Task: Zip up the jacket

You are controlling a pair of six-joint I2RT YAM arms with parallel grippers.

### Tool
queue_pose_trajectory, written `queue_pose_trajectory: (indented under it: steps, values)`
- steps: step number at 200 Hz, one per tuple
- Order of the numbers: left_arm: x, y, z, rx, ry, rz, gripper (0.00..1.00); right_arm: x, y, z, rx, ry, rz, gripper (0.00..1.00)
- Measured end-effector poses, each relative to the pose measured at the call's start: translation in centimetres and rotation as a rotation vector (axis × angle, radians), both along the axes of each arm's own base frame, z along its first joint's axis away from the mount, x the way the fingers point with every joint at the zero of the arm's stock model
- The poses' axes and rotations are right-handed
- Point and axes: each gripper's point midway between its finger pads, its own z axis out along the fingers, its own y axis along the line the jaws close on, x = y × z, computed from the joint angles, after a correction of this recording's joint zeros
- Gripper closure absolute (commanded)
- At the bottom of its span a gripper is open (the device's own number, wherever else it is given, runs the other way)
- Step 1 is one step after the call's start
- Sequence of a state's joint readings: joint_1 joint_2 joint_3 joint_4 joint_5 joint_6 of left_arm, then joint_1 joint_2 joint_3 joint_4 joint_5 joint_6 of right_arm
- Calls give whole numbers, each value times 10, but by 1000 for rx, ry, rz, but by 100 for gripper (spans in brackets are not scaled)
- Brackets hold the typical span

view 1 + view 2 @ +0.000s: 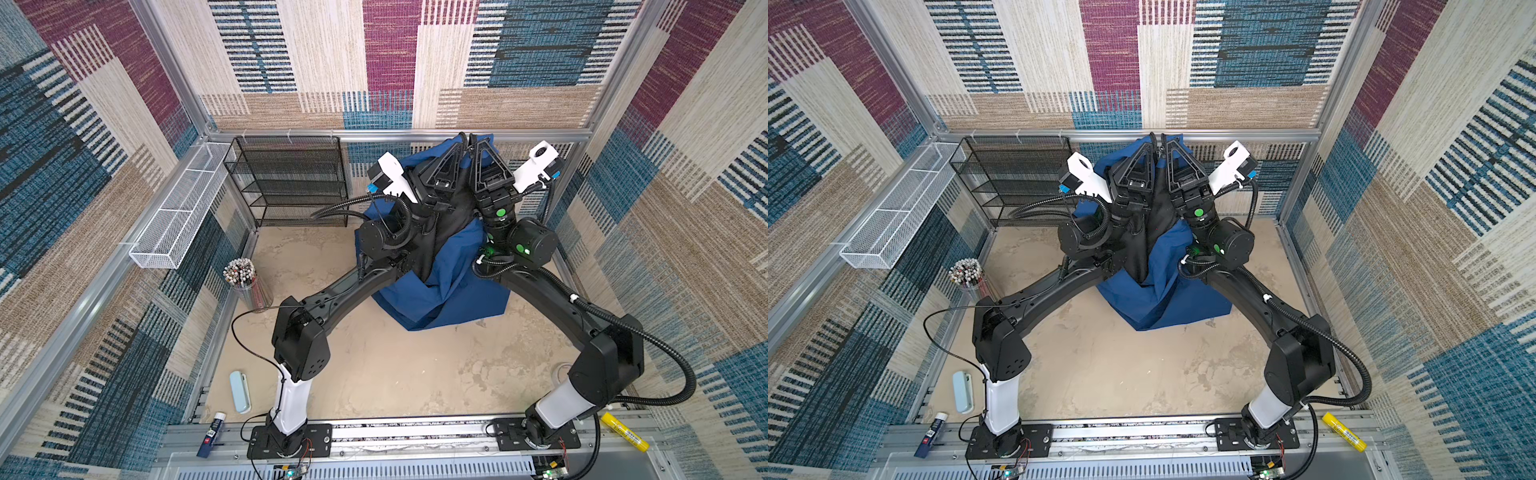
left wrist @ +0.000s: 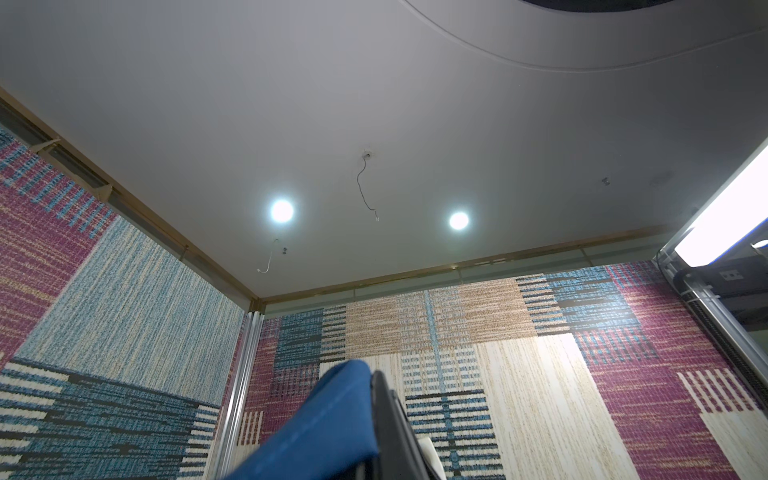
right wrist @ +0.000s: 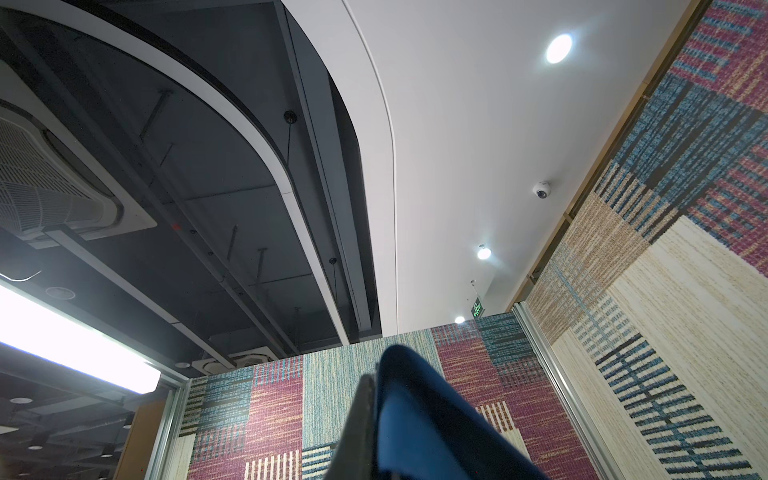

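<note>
Hands first: the left hand (image 1: 462,139) and right hand (image 1: 474,139) are raised side by side, each pinched shut on the top edge of the jacket (image 1: 446,286). The jacket hangs from them, its lower part heaped on the worktop (image 1: 374,374). Black lining (image 1: 444,232) shows between the navy front panels, so I judge the front unzipped, with the whole closing left to do.

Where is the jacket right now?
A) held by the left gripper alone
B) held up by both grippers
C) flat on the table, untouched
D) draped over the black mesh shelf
B: the left gripper and the right gripper, both shut, pinch the top of the jacket side by side, its lower folds on the table.
</note>
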State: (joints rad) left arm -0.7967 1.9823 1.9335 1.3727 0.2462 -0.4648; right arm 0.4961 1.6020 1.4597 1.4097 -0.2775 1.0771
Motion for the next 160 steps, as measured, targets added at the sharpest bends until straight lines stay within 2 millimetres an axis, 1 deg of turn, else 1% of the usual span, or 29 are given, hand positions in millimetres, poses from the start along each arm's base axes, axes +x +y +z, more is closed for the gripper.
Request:
queue_pose_trajectory:
  steps: [160]
  values:
    - [2,-1,0,-4,-3,0,100,1,3,0,-1,2,14,100]
